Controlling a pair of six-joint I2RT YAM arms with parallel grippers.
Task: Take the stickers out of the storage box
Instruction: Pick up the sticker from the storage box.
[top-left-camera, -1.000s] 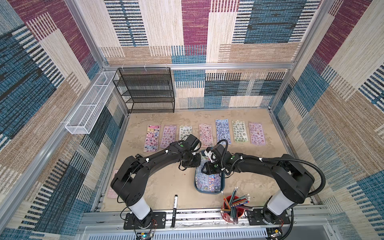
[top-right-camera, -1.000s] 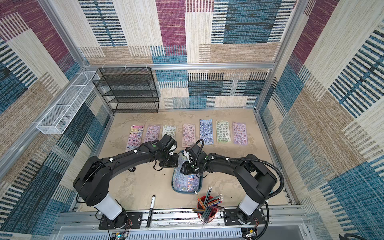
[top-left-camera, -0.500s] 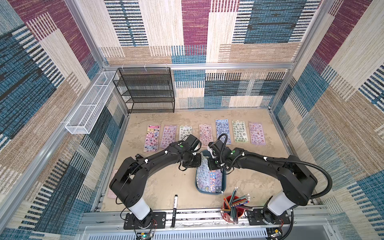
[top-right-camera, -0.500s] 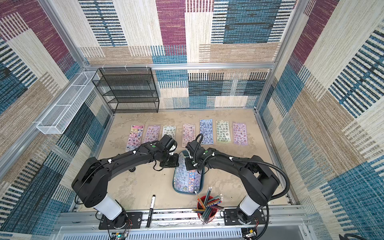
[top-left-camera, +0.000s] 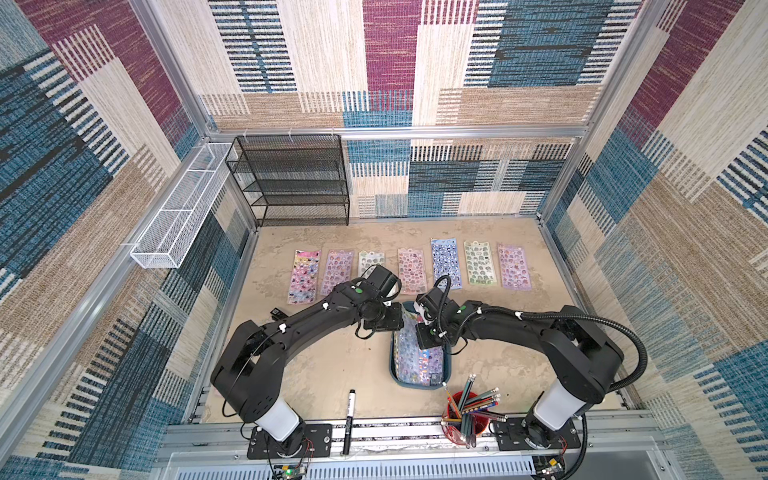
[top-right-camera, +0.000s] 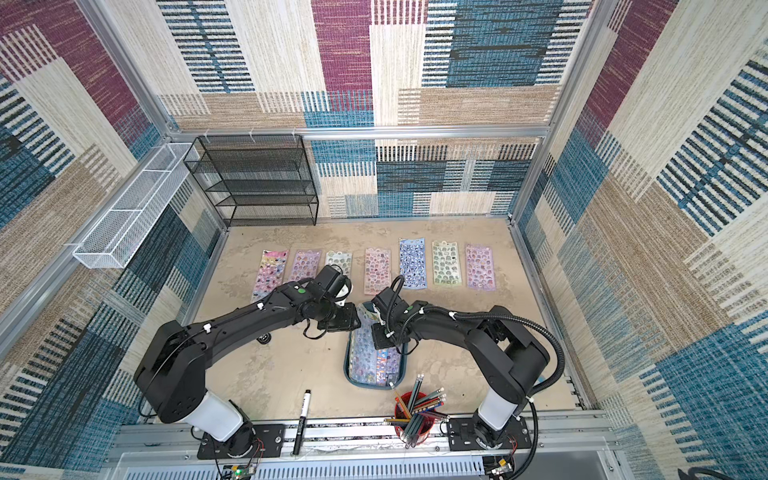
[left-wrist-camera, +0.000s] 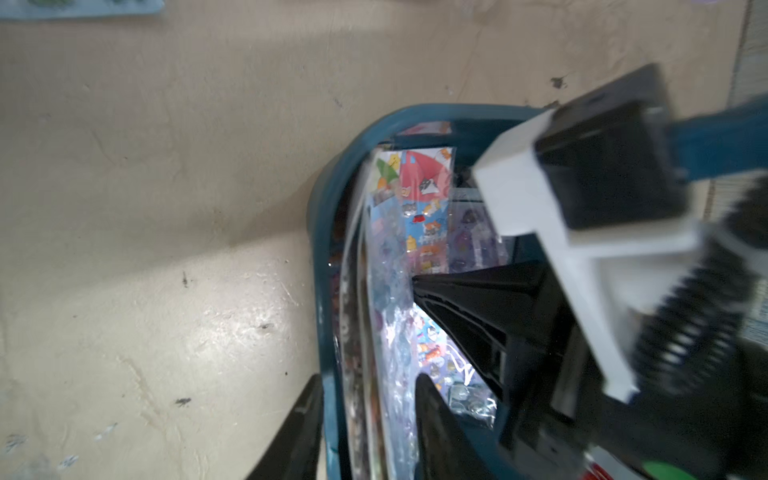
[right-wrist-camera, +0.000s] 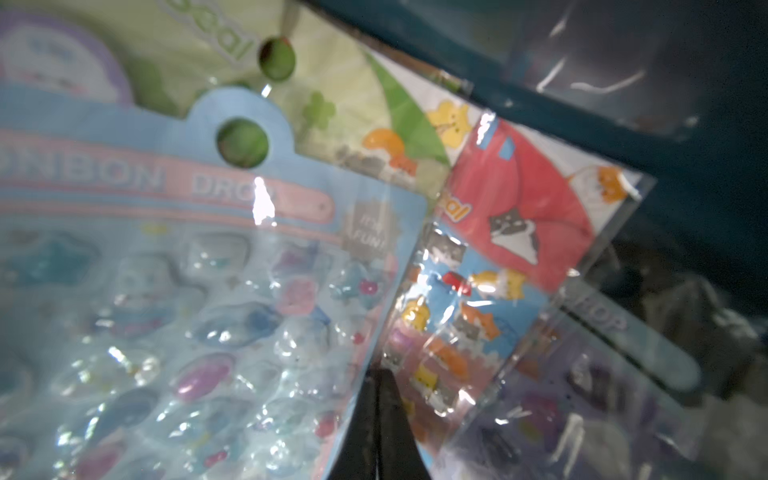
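The right tool (right-wrist-camera: 376, 382) pinches a blue sheet of stickers (right-wrist-camera: 208, 291) in the storage box (left-wrist-camera: 322, 232), whose wall the left tool (left-wrist-camera: 369, 380) straddles, jaws partly open.

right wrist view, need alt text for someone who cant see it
Close-up of the right gripper, its black fingertips shut at the edge of a pale blue sticker sheet. A red and blue sticker sheet and a pale green sheet lie overlapping beside it, inside the dark teal box.
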